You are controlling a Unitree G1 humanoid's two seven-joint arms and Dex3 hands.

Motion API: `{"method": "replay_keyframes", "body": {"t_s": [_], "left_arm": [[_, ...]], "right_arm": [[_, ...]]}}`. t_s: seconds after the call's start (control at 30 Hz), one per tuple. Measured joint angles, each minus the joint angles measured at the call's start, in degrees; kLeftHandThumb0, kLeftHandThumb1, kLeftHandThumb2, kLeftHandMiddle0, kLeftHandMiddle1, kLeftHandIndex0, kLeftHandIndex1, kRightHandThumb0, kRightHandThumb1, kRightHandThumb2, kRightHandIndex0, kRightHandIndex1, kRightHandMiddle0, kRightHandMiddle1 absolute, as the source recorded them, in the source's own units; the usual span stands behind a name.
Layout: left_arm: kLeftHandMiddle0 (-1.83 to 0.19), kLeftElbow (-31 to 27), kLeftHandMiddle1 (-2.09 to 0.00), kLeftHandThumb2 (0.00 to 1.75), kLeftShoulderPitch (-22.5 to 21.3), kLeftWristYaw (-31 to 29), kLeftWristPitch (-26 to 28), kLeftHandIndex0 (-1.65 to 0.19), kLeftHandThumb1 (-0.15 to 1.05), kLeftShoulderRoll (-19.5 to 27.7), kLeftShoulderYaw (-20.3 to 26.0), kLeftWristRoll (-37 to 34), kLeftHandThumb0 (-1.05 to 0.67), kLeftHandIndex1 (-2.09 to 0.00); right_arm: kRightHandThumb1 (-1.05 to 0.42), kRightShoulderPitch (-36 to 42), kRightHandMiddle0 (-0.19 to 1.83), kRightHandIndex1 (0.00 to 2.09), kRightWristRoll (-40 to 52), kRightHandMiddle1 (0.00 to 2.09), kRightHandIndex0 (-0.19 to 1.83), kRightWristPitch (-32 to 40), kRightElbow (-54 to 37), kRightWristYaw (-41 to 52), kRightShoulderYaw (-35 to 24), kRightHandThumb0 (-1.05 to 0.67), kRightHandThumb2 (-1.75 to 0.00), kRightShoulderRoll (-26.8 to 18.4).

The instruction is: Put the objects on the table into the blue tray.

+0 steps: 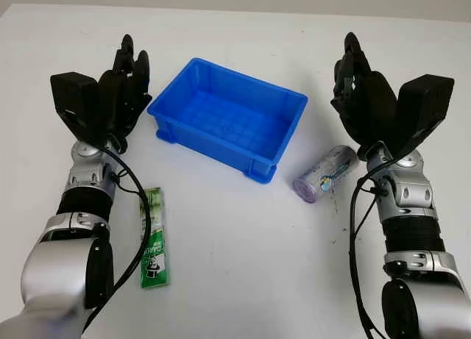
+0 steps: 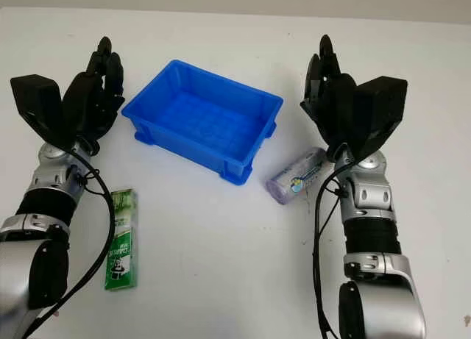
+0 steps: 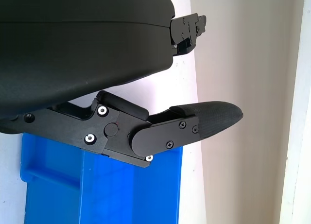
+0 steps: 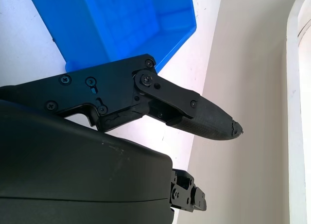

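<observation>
Blue tray point(image 1: 227, 118) sat near the middle of the white desk point(image 1: 243, 265), toward its far edge, set at a slant and with nothing in it. From my left eye, my left hand point(image 1: 121, 85) hung raised just beside the tray's left end, open and holding nothing, while my right hand point(image 1: 364, 89) hung raised off the tray's right end, also open and holding nothing. A green sachet point(image 1: 154, 238) lay flat on the desk nearer its front edge, beside my left forearm and apart from the tray. A pale purple cylindrical packet point(image 1: 325, 173) lay on its side just off the tray's near right corner, close to my right wrist. My right eye showed the same layout, the sachet point(image 2: 121, 240) on the left and the packet point(image 2: 297, 176) just beside the tray point(image 2: 202, 118). At my left wrist, my black fingers point(image 3: 204, 119) reached out over the tray's wall point(image 3: 131, 195) with nothing between them. At my right wrist, a finger point(image 4: 204, 119) stretched past the tray's corner point(image 4: 121, 25), grasping nothing.
</observation>
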Motion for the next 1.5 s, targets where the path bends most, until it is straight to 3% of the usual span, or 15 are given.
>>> {"method": "replay_keyframes", "body": {"t_s": [0.3,0.47,0.5,0.57,0.6,0.67,0.8,0.9,1.03,1.23,1.5], "left_arm": [[0.19,0.0,0.0,0.66,0.0,0.26,0.06,0.19,1.05,0.03,-0.44,0.03,-0.72,0.0],[0.19,0.1,0.0,0.66,0.0,0.22,0.1,0.19,1.05,0.0,-0.4,-0.21,-0.72,0.0],[0.19,0.14,0.0,0.67,0.0,0.16,0.12,0.19,1.05,0.01,-0.34,-0.27,-0.72,0.0],[0.19,0.15,0.0,0.68,0.01,-0.04,0.13,0.19,1.05,0.02,-0.28,-0.33,-0.72,0.0],[0.19,0.15,0.0,0.68,0.02,-0.09,0.16,0.19,1.05,0.05,-0.24,-0.45,-0.71,0.0],[0.19,0.13,0.0,0.67,0.09,-0.09,0.26,0.19,1.05,0.17,-0.07,-0.67,-0.71,0.0],[0.19,0.13,0.0,0.66,0.17,-0.34,0.3,0.19,1.05,0.38,0.37,-0.78,-0.72,0.0],[0.19,0.19,0.0,0.66,0.17,-0.69,0.27,0.19,1.05,0.41,0.36,-0.69,-0.72,0.0],[0.19,0.94,0.0,0.65,0.15,-0.13,0.03,0.19,1.05,0.39,0.31,-0.5,-0.72,0.0],[0.19,1.26,0.0,0.66,0.15,-0.18,-0.51,0.19,1.05,0.36,0.26,-0.22,-0.73,0.0],[0.19,1.36,0.0,0.66,0.15,-0.33,-0.81,0.19,1.05,0.37,0.04,-0.13,-0.73,0.0]], "right_arm": [[-1.05,0.0,-0.19,0.0,0.37,0.0,-0.19,0.02,0.0,0.27,-0.18,-0.77,-0.78,0.06],[-1.05,0.68,-0.15,0.04,2.68,0.02,-0.13,1.61,-4.79,1.86,-1.98,-0.6,-0.55,-1.1],[-1.05,0.85,-0.09,0.08,2.55,0.09,-0.05,1.63,-6.72,2.24,-2.08,-0.58,-0.47,-2.1],[-1.04,1.36,-0.11,0.25,-0.31,0.68,0.18,0.81,-10.71,2.91,-1.82,-0.52,-0.21,-5.62],[-1.02,1.85,-0.1,0.28,-2.27,0.74,0.21,0.5,-13.07,3.64,-1.59,-0.51,-0.16,-8.13],[-0.94,3.12,0.05,0.32,-6.09,0.66,0.3,0.88,-17.87,6.48,-0.9,-0.45,-0.07,-13.72],[-0.77,7.19,0.42,0.22,-13.08,0.23,0.46,-0.77,-26.7,12.67,0.94,-0.42,-0.05,-23.63],[-0.73,10.55,0.46,0.17,-17.57,0.13,0.46,-7.19,-28.92,15.08,1.54,-0.44,-0.05,-28.02],[-0.71,14.59,0.5,0.12,-24.26,0.09,0.45,-9.66,-33.03,17.98,2.19,-0.47,-0.05,-33.36],[-0.76,17.47,0.57,0.11,-31.87,0.08,0.51,-14.97,-37.27,20.32,2.33,-0.53,-0.06,-39.47],[-0.79,18.39,0.61,0.11,-36.72,0.07,0.59,-14.43,-42.19,25.94,3.07,-0.47,-0.06,-42.27]]}}
